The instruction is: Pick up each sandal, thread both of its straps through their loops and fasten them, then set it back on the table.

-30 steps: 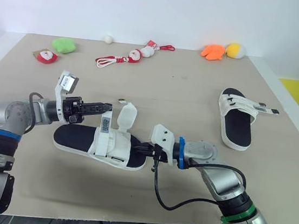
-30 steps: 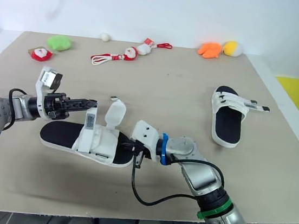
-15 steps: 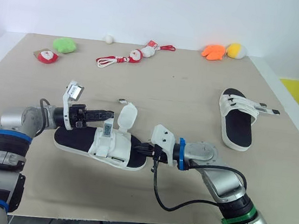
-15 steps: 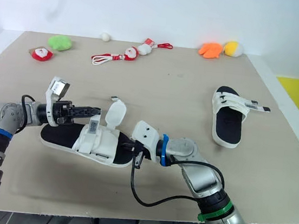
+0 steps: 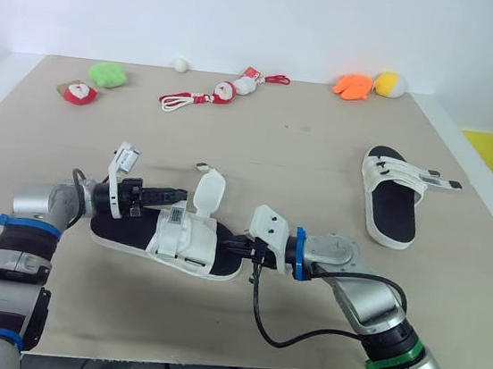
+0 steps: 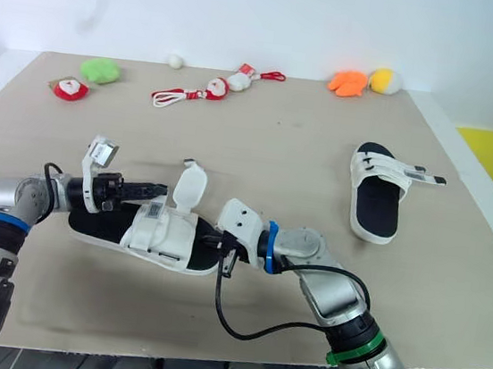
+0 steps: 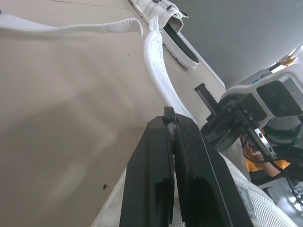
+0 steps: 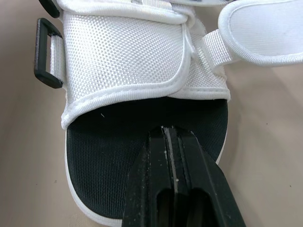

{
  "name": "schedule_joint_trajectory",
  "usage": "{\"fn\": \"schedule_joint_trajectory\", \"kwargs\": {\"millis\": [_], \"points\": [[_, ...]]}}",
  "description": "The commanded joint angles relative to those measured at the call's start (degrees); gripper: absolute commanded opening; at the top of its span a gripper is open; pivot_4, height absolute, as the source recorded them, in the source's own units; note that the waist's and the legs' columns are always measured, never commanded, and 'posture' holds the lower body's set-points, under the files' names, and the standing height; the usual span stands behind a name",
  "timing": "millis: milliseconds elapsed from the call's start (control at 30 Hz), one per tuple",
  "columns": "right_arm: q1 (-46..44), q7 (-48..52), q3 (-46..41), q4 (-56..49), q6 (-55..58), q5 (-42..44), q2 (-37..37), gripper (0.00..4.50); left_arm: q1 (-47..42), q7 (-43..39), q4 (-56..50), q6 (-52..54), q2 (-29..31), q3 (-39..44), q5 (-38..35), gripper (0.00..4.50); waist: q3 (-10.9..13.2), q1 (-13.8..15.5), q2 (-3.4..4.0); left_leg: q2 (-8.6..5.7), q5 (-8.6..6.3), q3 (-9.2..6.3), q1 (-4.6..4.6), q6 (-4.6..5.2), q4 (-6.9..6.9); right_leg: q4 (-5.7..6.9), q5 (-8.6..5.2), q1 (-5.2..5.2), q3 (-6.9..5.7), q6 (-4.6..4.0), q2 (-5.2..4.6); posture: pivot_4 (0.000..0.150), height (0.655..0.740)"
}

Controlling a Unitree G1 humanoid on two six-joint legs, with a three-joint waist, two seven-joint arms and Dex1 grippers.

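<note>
The near sandal (image 5: 168, 240), white straps on a black footbed, lies flat on the table in front of me. One strap flap (image 5: 209, 189) stands up unfastened, and a black loop (image 8: 47, 61) sticks out at the side of the upper. My left gripper (image 5: 180, 196) is shut, its tips just short of that flap above the upper. My right gripper (image 5: 232, 244) is shut, tips resting on the footbed (image 8: 109, 161) at the sandal's open end. The second sandal (image 5: 389, 197) lies at the right, straps loose.
Soft toys line the table's far edge: a green one (image 5: 107, 73), a red-and-white one (image 5: 76, 92), a Santa on a red cord (image 5: 214, 95), an orange one (image 5: 351, 85), a yellow one (image 5: 388, 82) and a white ball (image 5: 180, 65).
My left gripper has come down and to the right, closer to the raised strap flap. The right gripper and both sandals have stayed where they were.
</note>
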Motion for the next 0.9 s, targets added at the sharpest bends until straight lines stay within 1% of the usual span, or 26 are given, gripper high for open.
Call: {"fn": "schedule_joint_trajectory", "kwargs": {"millis": [33,333,500,600,733,900], "points": [[0.9,-0.1,0.7,-0.2,0.9,-0.6,-0.5,0.0,-1.6,0.0,0.1,0.5,-0.2,1.8,-0.1,0.06,0.0,0.0,0.0,0.0,0.0,0.0,0.0,0.0,0.0,0.0,0.0,0.0,0.0,0.0,0.0,0.15,0.74],[1.4,-0.4,0.5,-0.7,1.3,-0.5,-0.5,0.0,-2.8,-0.9,0.6,2.0,-0.7,3.3,-0.7,0.06,0.0,0.1,0.0,0.0,0.0,0.0,-0.01,0.0,0.0,0.0,0.0,0.0,0.0,0.0,0.0,0.15,0.74],[1.4,-0.5,0.5,-0.6,1.1,-0.6,-0.6,0.0,-4.4,-1.3,1.7,5.6,-0.5,6.4,-3.6,0.06,0.0,0.1,0.0,0.0,0.0,-0.01,-0.01,0.0,0.0,0.0,0.0,0.0,0.0,0.0,0.0,0.15,0.74],[1.4,-0.4,0.5,-0.4,1.0,-0.6,-0.6,0.0,-3.7,-1.3,0.8,3.4,-0.2,5.2,-1.4,0.06,0.0,0.1,0.0,0.0,0.0,-0.02,-0.02,0.0,0.0,0.0,0.0,-0.01,-0.01,0.0,0.0,0.15,0.74],[1.2,-0.3,0.6,-0.3,1.0,-0.6,-0.4,0.0,0.0,-2.2,-0.6,-2.1,-0.3,0.6,3.6,0.06,0.0,0.0,0.0,0.0,0.0,-0.02,-0.02,0.0,-0.01,0.0,-0.01,-0.01,-0.01,-0.01,0.0,0.15,0.74],[1.2,-0.3,0.6,-0.4,0.9,-0.6,-0.5,0.0,2.2,-3.7,-0.4,-7.5,-0.5,-2.5,7.5,0.06,0.0,0.1,-0.01,0.0,0.0,-0.02,-0.01,0.0,-0.02,0.0,-0.02,0.0,-0.01,-0.02,0.0,0.15,0.74]]}}
